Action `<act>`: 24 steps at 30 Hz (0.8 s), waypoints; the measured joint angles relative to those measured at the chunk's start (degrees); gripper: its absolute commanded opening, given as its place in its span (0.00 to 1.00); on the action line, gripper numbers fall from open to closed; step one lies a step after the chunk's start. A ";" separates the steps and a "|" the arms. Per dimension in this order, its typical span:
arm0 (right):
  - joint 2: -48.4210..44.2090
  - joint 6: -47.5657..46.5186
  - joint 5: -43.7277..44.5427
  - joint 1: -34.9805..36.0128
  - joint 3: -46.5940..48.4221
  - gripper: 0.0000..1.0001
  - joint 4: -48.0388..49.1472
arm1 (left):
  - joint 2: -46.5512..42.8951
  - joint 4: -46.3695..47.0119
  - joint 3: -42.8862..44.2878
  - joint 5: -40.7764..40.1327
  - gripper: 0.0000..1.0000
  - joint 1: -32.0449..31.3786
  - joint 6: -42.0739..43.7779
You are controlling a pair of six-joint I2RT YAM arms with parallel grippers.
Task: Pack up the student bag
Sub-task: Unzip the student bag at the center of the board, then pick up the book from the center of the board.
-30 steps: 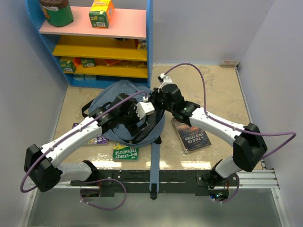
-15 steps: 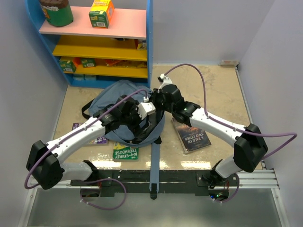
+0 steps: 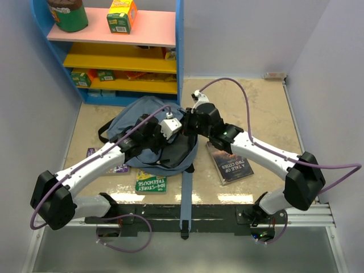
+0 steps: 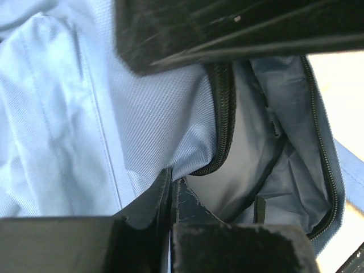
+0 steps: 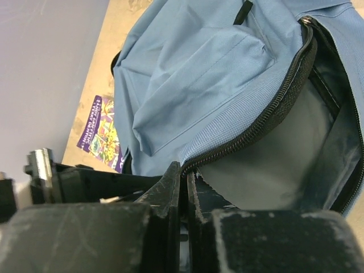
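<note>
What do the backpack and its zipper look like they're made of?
Backpack: looks like woven synthetic fabric, matte slate-blue; a fine weave grain and soft folds show. Zipper: black teeth on black tape, probably plastic, but the look leaves that open.

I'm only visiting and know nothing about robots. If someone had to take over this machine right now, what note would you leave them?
Grippers: the left gripper is shut, pinching the zip edge of the student bag. The right gripper is also shut on the bag's zip edge.
Things: the bag lies on the table with its main zip open; nothing shows inside it.
Done: both arms grip the rim of the opening.
Left: the green book, the dark book and the purple book lie outside the bag; none is packed yet.
</note>
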 measured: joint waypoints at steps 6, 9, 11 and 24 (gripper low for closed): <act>-1.86 -3.69 6.49 0.09 1.09 0.89 -5.84 | -2.56 -0.15 -0.63 -2.67 0.00 2.58 -0.15; -5.38 -6.12 13.66 -0.09 1.31 0.99 -11.32 | -3.96 -0.28 -0.63 -4.33 0.00 4.20 -0.26; -7.41 -7.41 17.62 -0.39 1.31 0.99 -14.53 | -4.39 -0.61 -0.61 -5.01 0.00 5.05 -0.46; 6.78 -9.14 29.81 -4.48 0.79 0.99 -30.29 | -5.46 -1.16 -0.59 -2.99 0.00 9.31 -0.04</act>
